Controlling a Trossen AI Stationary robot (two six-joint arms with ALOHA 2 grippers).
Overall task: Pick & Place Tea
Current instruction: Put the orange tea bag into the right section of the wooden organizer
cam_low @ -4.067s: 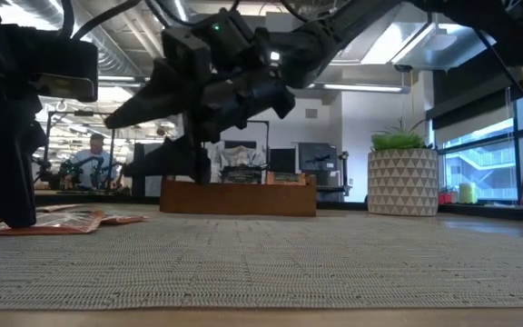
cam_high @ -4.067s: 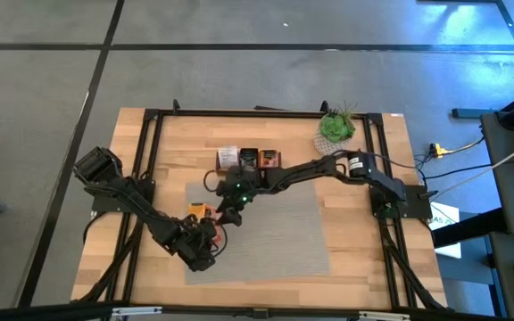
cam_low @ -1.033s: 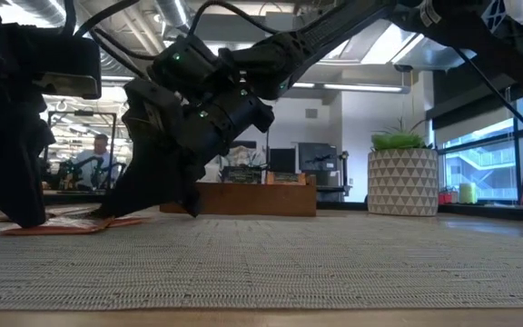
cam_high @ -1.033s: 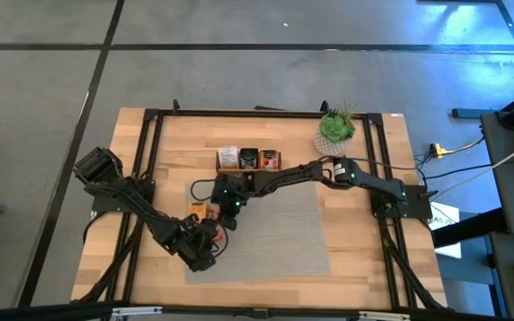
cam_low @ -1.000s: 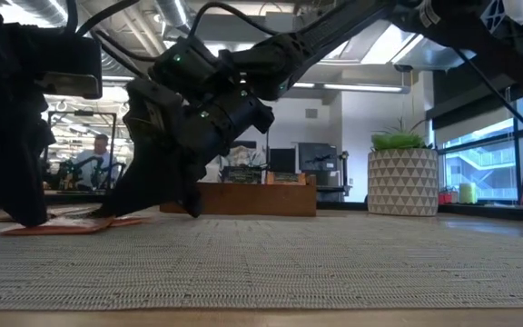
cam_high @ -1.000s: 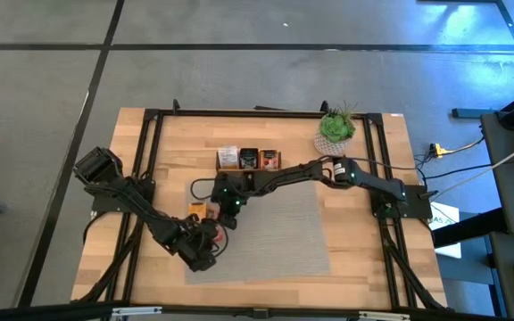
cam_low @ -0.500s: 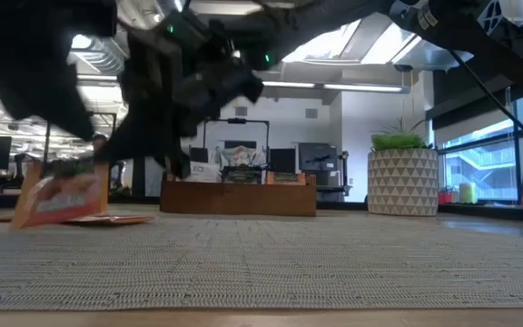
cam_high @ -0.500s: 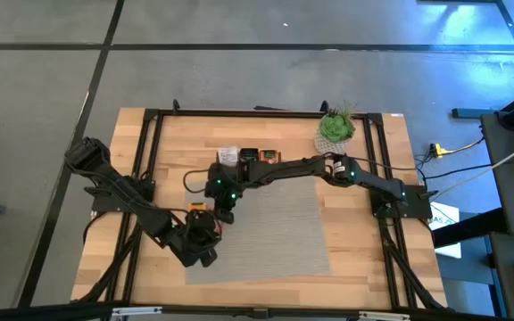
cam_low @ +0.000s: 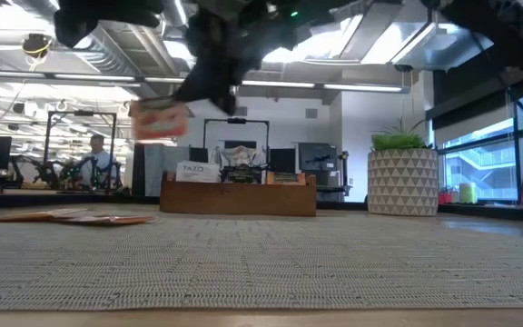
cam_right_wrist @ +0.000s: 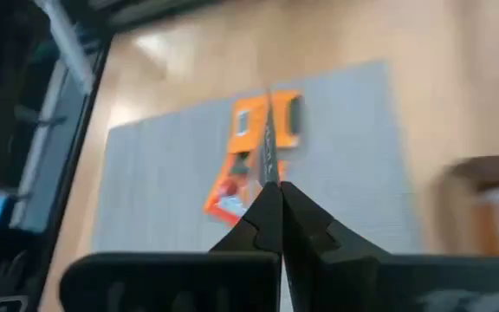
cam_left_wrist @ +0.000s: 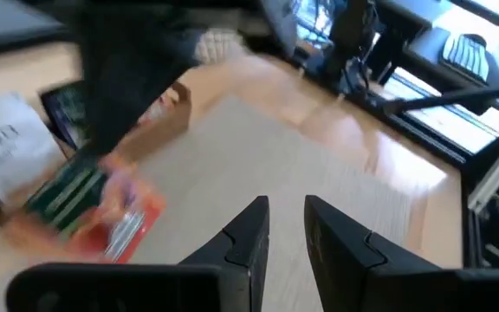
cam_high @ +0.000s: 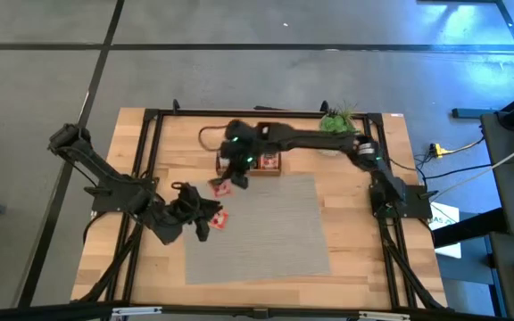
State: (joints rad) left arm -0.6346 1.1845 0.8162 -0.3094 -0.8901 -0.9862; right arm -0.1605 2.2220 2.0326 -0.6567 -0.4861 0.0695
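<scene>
One grey mat [cam_high: 266, 227] on the table [cam_high: 364, 250]. One wooden tray [cam_high: 270, 165] behind it. Right gripper [cam_high: 228, 181] raised, pinching one orange sachet [cam_high: 221, 186]. Left gripper [cam_high: 205, 217], fingers narrowly apart, over perhaps two sachets [cam_high: 218, 219].

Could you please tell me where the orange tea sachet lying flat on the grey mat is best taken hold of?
Probably one edge of the orange square tea sachet, coming from straight above: it lies flat and thin on the grey woven mat, so only an edge offers purchase. The open left pincer is nearest.
</scene>
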